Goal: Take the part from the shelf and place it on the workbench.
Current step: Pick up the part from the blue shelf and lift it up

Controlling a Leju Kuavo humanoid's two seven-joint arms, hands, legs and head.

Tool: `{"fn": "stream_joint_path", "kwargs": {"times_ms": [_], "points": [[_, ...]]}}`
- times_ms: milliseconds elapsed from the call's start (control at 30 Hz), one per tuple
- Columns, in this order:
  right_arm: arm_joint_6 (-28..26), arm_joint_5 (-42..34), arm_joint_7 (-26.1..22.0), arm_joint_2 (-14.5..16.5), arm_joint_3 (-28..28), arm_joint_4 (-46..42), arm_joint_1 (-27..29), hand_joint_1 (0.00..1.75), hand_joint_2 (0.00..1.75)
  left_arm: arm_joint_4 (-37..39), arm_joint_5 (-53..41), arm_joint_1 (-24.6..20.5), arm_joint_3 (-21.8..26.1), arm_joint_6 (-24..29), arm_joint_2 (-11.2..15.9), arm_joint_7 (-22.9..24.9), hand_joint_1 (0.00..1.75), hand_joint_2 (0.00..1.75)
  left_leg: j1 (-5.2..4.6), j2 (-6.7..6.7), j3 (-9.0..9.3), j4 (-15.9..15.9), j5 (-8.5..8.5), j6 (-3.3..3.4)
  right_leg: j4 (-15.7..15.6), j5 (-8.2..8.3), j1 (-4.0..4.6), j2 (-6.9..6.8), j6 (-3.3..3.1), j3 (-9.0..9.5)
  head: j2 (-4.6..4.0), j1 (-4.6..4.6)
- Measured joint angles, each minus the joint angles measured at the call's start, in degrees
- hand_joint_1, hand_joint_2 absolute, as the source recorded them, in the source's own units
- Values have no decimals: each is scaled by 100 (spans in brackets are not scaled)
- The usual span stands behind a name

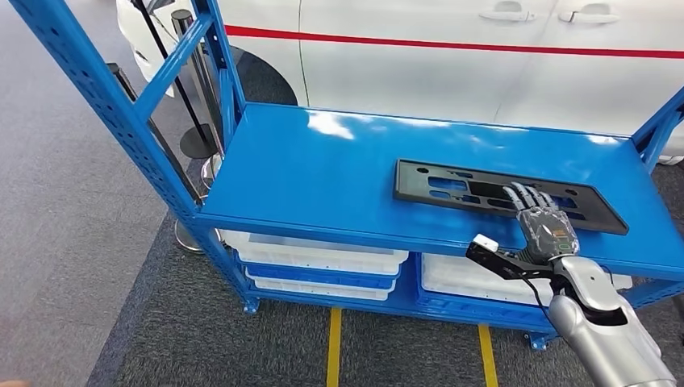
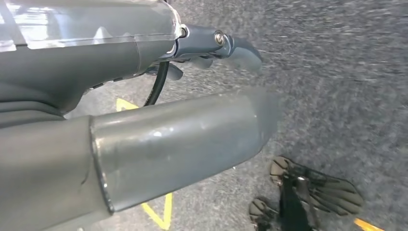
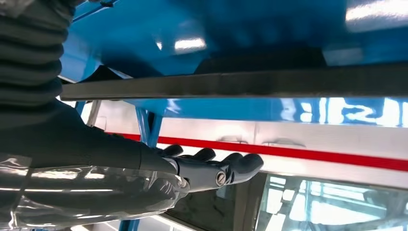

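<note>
Part (image 1: pixel 484 193) — long, flat, black, slotted — on shelf (image 1: pixel 323 177).

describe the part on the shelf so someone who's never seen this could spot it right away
Start at the blue metal shelf in front of the white car with a red stripe. On its top deck, toward the right, lies a long, flat black plastic panel with slotted cut-outs, under the robot's right hand. It is the only thing on that deck; the white bins sit below.
</note>
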Motion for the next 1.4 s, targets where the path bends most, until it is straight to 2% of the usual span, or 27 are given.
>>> {"fn": "stream_joint_path", "kwargs": {"times_ms": [67, 100, 167, 200, 233, 267, 333, 367, 400, 467, 533, 567, 633, 700, 733, 767, 833, 867, 933, 1067, 1133, 1200, 1233, 1267, 1300, 1367, 1400], "points": [[2, -14, -24, 8, -14, 153, -51, 0, 175, 0, -17, -1, 0, -12, -1, -1, 0, 0, 15, 0, 60, -55, -15, 76, 200, -117, -15, -7, 57, -81, 0, 8], [7, -21, -34, 15, -21, 239, -81, 0, 175, 0, -25, -7, 0, -19, -1, -1, 0, 0, 22, 0, 89, -75, -26, 109, 478, -235, -22, -11, 77, -230, 0, 12], [28, -33, -42, 45, -28, 428, -125, 0, 175, 0, -39, -17, 0, -28, -1, -2, 0, 0, 14, 0, 126, -77, -73, 151, 1269, -496, -22, -13, 101, -712, 0, 16], [36, -41, -42, 70, -29, 521, -130, 0, 175, 0, -45, -17, 0, -31, -1, -1, 0, 0, 9, -1, 153, -73, -102, 160, 1575, -536, -22, -13, 108, -934, 0, 16], [38, -54, -40, 100, -30, 600, -129, 0, 175, 0, -52, -12, 0, -32, -1, -1, 0, 0, 5, -1, 192, -70, -137, 160, 1682, -455, -22, -14, 107, -1064, 0, 16], [32, -70, -38, 130, -33, 665, -134, 0, 175, 0, -61, -7, 0, -31, -1, 0, 0, 0, 2, -2, 244, -65, -176, 156, 1559, -256, -22, -14, 97, -1077, 0, 16], [2, -93, -27, 183, -44, 769, -161, 0, 175, 1, -77, -2, 1, -31, -3, -1, 0, 0, -4, -3, 363, -59, -266, 135, 841, 268, -11, -15, 53, -832, 0, 17], [-21, -99, -16, 207, -49, 816, -186, 0, 175, 3, -84, -7, 1, -31, -4, -1, 0, 0, -12, -8, 404, -51, -307, 113, 492, 424, 5, -15, 25, -688, 0, 18], [-49, -103, -3, 234, -54, 858, -219, 0, 175, 5, -88, -16, 2, -31, -6, -2, 0, 0, -19, -10, 425, -48, -338, 87, 260, 485, 23, -16, -2, -588, 0, 18], [-98, -109, 20, 293, -66, 917, -286, 0, 175, 8, -91, -31, 3, -31, -7, -1, 0, 0, -25, -7, 446, -60, -380, 24, 128, 426, 54, -3, -53, -520, 0, 14], [-126, -107, 30, 342, -84, 945, -331, 0, 175, 8, -93, -36, 4, -31, -3, -1, 0, 0, -23, 10, 482, -42, -446, -43, 75, 392, 26, 11, -115, -448, 0, 10], [-131, -105, 34, 361, -91, 959, -346, 0, 175, 8, -94, -37, 4, -31, -2, -2, 0, 0, -21, 15, 444, 95, -526, -73, 42, 377, 10, 8, -152, -391, 0, 3], [-134, -102, 42, 404, -97, 987, -365, 0, 175, 9, -95, -39, 5, -31, 1, -5, 0, 0, -5, 16, 140, 727, -797, -123, 5, 331, -2, -3, -215, -289, 0, -10], [-133, -101, 44, 444, -96, 1015, -368, 0, 175, 9, -95, -29, 9, -31, 2, -5, 0, 0, 13, 16, -330, 1470, -1009, -160, 7, 274, 0, -4, -237, -230, 0, -15], [-133, -101, 44, 463, -95, 1027, -368, 0, 175, 9, -95, -18, 12, -31, 1, -4, 0, 0, 23, 17, -478, 1627, -970, -172, 8, 244, 0, 2, -235, -195, 0, -16], [-140, -99, 46, 478, -96, 1040, -369, 0, 175, 9, -97, -8, 17, -31, 1, -4, 0, 0, 33, 17, -510, 1545, -798, -179, 10, 209, -1, 8, -227, -150, 0, -15], [-175, -91, 52, 509, -97, 1072, -371, 0, 175, 9, -108, 0, 30, -31, 3, -4, 0, 0, 51, 20, -285, 826, -265, -174, 14, 124, -4, 16, -196, -40, 0, -14], [-213, -84, 55, 526, -99, 1099, -374, 0, 175, 9, -122, -2, 36, -31, 4, -4, 0, 0, 45, 19, -130, 446, -83, -164, 23, 79, 4, 21, -166, -6, 0, -14], [-314, -66, 55, 573, -107, 1164, -385, 0, 175, 9, -156, -14, 48, -32, 4, -4, 0, 0, 28, 11, 30, 64, -3, -114, 29, 26, 26, 32, -100, 6, 0, -11], [-466, -16, 56, 639, -138, 1260, -415, 2, 175, 9, -209, -15, 67, -33, 2, -3, 0, 0, 36, 5, 109, -30, -65, 32, 114, -71, 19, 26, 21, -4, 0, -1], [-478, -6, 60, 654, -142, 1310, -414, 17, 175, 9, -211, -22, 77, -32, 2, -7, 0, 0, 48, 7, 164, -70, -79, 98, 671, -317, 4, 11, 61, -275, 0, 14], [-489, 2, 66, 675, -141, 1367, -396, 31, 175, 9, -215, -26, 88, -22, 2, -10, 0, 0, 40, 9, 198, -71, -114, 132, 1457, -579, 2, 10, 83, -756, 0, 17], [-500, 4, 70, 687, -141, 1392, -384, 31, 175, 9, -217, -23, 93, -14, 2, -13, 0, 0, 36, 9, 227, -70, -138, 137, 1670, -579, 2, 10, 87, -930, 0, 17], [-510, 5, 74, 698, -141, 1411, -375, 67, 175, 9, -219, -18, 97, -4, 2, -16, 0, 0, 32, 8, 267, -69, -167, 137, 1669, -456, 3, 9, 81, -1003, 0, 17], [-519, 5, 76, 707, -141, 1428, -368, 103, 175, 9, -219, -16, 101, 3, 1, -21, 0, 0, 28, 7, 317, -69, -200, 132, 1430, -218, 5, 9, 63, -957, 0, 17], [-525, 6, 79, 720, -141, 1461, -365, 175, 175, 11, -210, -18, 111, 14, -9, -31, 0, 0, 13, 3, 409, -66, -269, 112, 640, 287, 26, 9, -6, -682, 0, 17], [-526, 5, 75, 725, -141, 1477, -365, 175, 175, 13, -199, -24, 122, 17, -16, -37, 0, 0, 2, -2, 427, -59, -297, 93, 326, 425, 41, 6, -37, -565, 0, 16]]}}
